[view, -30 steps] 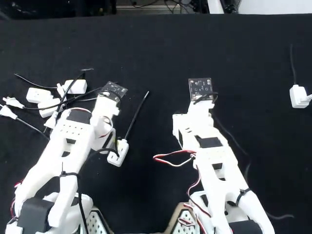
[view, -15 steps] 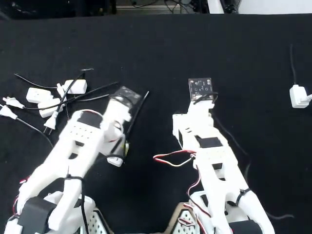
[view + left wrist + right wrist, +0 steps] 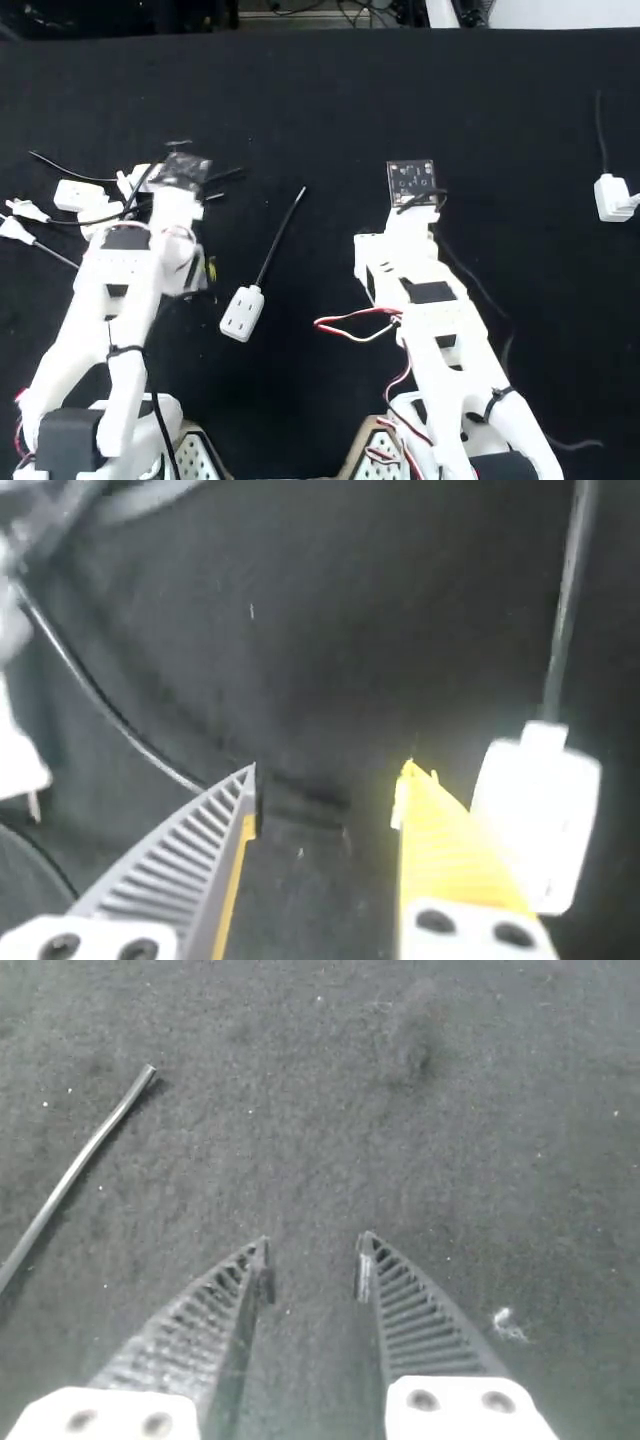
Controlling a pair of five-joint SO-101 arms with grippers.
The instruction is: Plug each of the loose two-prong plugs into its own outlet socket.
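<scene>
High view is giving me the clearest read: nothing is plugged in yet, and I am judging the step in hand to be the reach for a first plug. The left arm [image 3: 110,290] is hanging over the tangle of loose plugs [image 3: 24,210] and small white sockets [image 3: 75,193] on the table [image 3: 330,90].

Left wrist view is showing the left gripper [image 3: 330,778] with its jaws standing wide apart and holding nothing; only black cloth is lying between them. A white socket [image 3: 535,815] on a black cord [image 3: 565,600] is lying just beside the yellow finger [image 3: 435,840], on its outer side, not between the jaws. A thin wire [image 3: 90,705] is running past the outer side of the grey finger [image 3: 200,850], and I cannot tell whether a plug is hanging on it.

The right gripper [image 3: 314,1252] is sitting partly open over bare cloth, gripping nothing, with a cord end [image 3: 85,1165] lying well off to one side of its jaws.

To my eye the next move is calling for the left jaws to come squarely over one plug body. They should close across its flat sides, so the prongs are left free to point at a socket's slots.
</scene>
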